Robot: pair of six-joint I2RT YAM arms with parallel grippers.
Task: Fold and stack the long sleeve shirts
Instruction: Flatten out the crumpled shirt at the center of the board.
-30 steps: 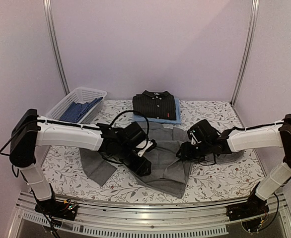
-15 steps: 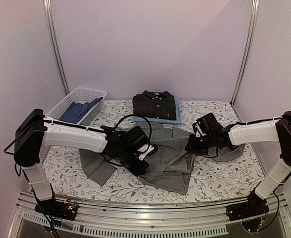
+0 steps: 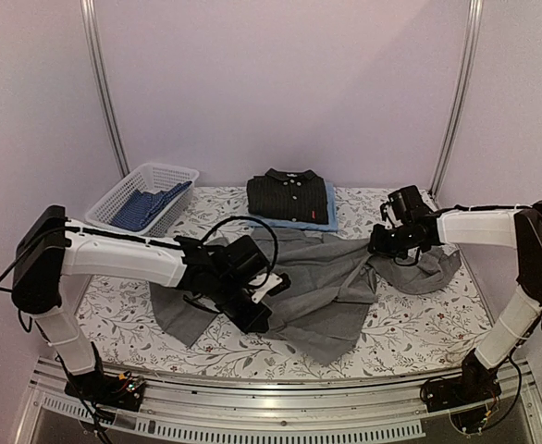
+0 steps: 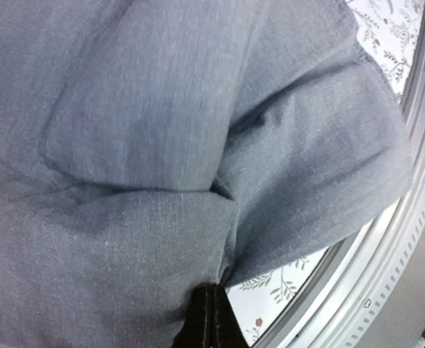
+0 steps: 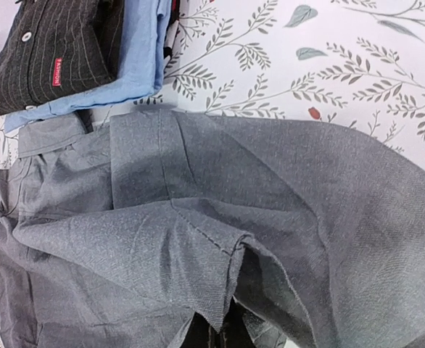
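Observation:
The grey long sleeve shirt (image 3: 322, 287) lies rumpled across the middle of the floral table, one sleeve trailing left. My left gripper (image 3: 254, 314) is shut on its cloth near the front hem; in the left wrist view the black fingertips (image 4: 211, 319) pinch a fold of grey shirt (image 4: 147, 145). My right gripper (image 3: 380, 242) is shut on the shirt's right side, its tips (image 5: 230, 330) buried under a seamed fold of grey shirt (image 5: 198, 217). A folded black shirt (image 3: 289, 196) rests on a folded light blue shirt (image 3: 325, 220) at the back.
A white lattice basket (image 3: 114, 199) stands at the back left with blue patterned cloth (image 3: 146, 208) in it. The metal rail (image 3: 271, 407) runs along the table's near edge, close to the left gripper. Grey cloth (image 3: 433, 268) bunches under the right arm.
Both grippers have shut on the grey shirt. The right gripper has pulled its hold away to the far right, spreading the shirt wider. The left gripper stays near the front hem.

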